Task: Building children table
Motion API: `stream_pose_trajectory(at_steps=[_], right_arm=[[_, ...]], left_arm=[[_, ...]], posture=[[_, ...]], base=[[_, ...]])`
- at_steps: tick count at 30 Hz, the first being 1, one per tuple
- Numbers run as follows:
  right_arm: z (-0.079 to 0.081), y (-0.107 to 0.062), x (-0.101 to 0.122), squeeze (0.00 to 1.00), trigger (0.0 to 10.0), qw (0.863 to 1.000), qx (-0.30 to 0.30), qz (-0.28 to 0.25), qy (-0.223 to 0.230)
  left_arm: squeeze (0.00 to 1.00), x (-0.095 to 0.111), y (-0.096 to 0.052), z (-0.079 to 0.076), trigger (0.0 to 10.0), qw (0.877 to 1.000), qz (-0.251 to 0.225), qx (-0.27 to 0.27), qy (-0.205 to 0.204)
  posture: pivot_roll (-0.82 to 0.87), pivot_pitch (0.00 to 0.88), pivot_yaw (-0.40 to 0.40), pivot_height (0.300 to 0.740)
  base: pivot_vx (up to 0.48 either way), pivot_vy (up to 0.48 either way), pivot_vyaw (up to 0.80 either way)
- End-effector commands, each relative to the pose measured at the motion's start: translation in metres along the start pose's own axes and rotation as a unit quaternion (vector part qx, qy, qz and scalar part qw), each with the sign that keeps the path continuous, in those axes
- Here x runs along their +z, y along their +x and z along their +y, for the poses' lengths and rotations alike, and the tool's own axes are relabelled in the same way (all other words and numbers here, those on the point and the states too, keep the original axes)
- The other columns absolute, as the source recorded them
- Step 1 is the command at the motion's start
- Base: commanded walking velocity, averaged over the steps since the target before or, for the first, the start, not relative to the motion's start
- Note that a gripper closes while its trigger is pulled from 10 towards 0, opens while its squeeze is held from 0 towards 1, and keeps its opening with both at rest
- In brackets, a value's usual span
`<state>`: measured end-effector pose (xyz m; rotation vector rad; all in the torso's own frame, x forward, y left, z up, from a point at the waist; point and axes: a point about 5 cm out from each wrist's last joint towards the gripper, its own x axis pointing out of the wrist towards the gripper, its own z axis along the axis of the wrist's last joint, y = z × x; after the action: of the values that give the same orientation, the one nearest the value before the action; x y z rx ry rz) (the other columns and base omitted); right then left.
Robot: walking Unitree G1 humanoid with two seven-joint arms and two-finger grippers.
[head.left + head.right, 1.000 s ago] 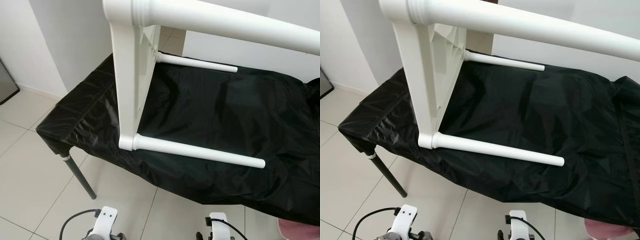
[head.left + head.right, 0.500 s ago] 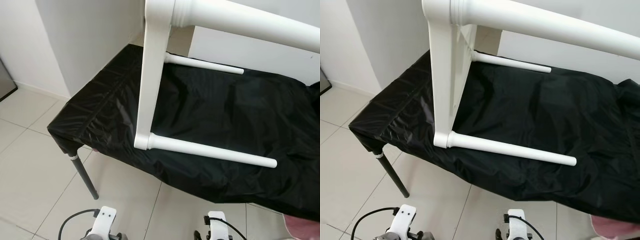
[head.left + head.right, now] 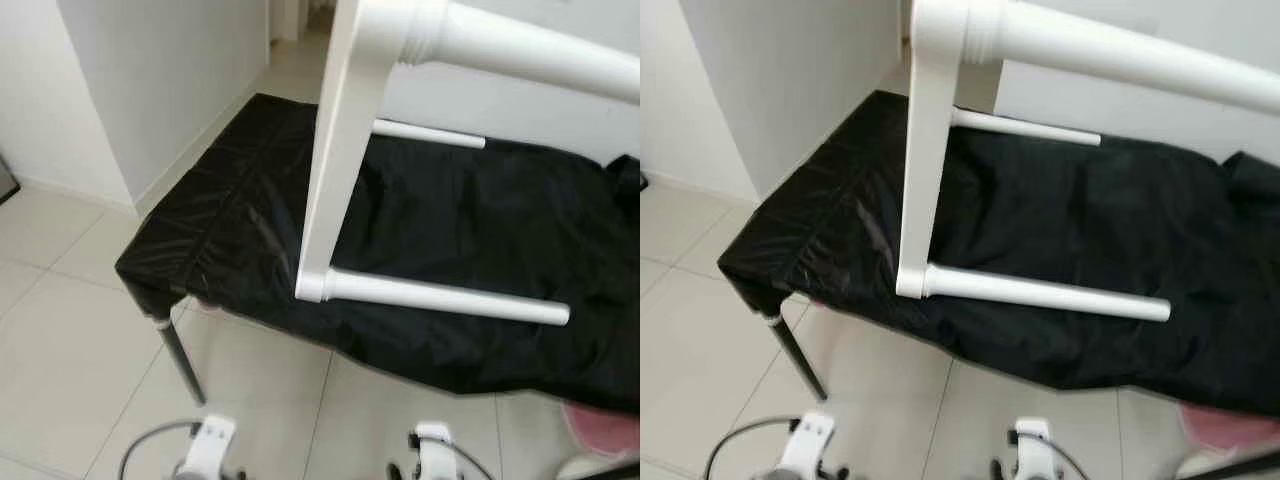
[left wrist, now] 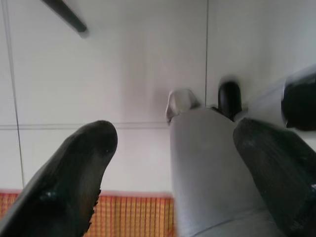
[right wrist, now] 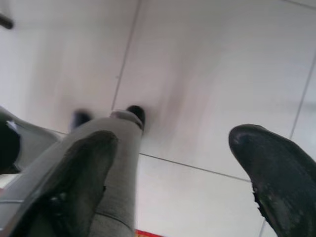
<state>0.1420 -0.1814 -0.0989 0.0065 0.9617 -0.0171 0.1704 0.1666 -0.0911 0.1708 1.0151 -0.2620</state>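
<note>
Tabletop [image 3: 210, 215] under black cover [image 3: 480, 230], one dark leg [image 3: 182, 360] visible at its corner, standing on pale tiled floor [image 3: 60, 350]. White children's table [image 3: 335, 170] lies on its side on the cover; two round legs [image 3: 450, 298] rest along it.

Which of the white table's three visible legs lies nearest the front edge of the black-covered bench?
The long lower leg, lying across the black cover near its front edge. The far leg sits at the back; the top leg is raised.

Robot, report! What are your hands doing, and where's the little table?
Both grippers open, pointing at floor. White table on its side on black-covered bench. Nothing in the way.
</note>
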Motion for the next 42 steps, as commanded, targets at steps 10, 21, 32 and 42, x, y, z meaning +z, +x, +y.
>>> stream_pose_trajectory(at_steps=[10,21,32,42], right_arm=[[0.0024,0.0007,0.0018,0.00,10.0,1.000,0.003,-0.002,0.004],[0.0015,0.0005,0.0006,0.00,10.0,1.000,0.001,0.002,0.009],[0.0009,0.0004,-0.0004,0.00,10.0,1.000,-0.001,0.005,0.012],[0.0012,0.0006,0.0005,0.00,10.0,1.000,0.001,0.004,0.011]], left_arm=[[0.00,-0.0145,-0.0019,-0.0025,10.0,1.000,0.026,-0.003,-0.007],[0.00,-0.0139,-0.0018,-0.0034,10.0,1.000,0.025,-0.009,0.004],[0.00,-0.0134,-0.0015,-0.0041,10.0,1.000,0.026,-0.011,0.009],[0.00,-0.0121,-0.0013,-0.0042,10.0,1.000,0.024,-0.011,0.011]], posture=[[0.02,0.000,-0.038,0.740],[0.02,0.000,-0.039,0.740],[0.02,0.000,-0.037,0.740],[0.02,0.000,-0.037,0.740]], base=[[0.000,0.220,0.00],[0.000,0.000,0.00],[0.000,0.000,-0.73],[0.000,-0.053,-0.51]])
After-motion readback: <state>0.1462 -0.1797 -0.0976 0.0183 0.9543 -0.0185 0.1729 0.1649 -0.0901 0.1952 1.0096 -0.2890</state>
